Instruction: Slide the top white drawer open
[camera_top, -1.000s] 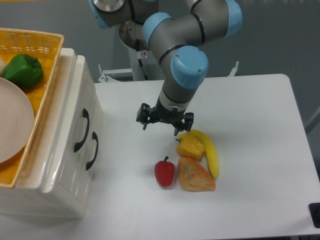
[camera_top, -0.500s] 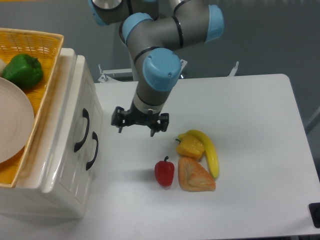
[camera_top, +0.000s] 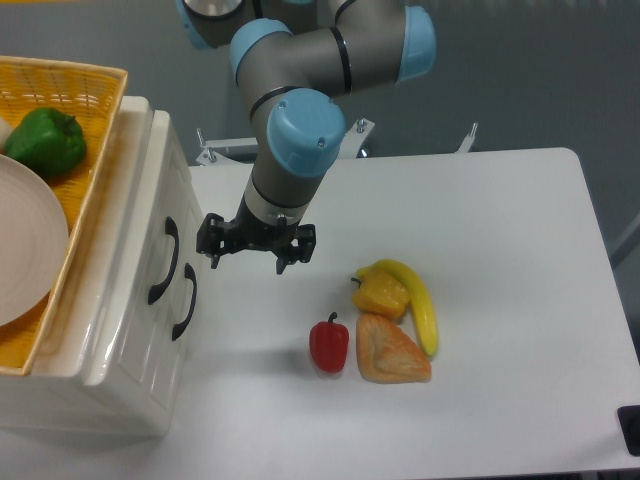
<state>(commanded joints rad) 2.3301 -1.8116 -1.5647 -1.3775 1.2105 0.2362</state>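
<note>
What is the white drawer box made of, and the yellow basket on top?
The top white drawer looks like glossy cream plastic: smooth, shiny, with a curved black handle. The yellow basket looks woven, like wicker or plastic weave; its sides show a criss-cross mesh.

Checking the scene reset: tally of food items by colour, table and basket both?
Green: 1, the green pepper in the basket
Red: 1, the red pepper
Yellow: 2, the yellow pepper and the banana
Orange-brown: 1, the pastry
Total: 5
</note>
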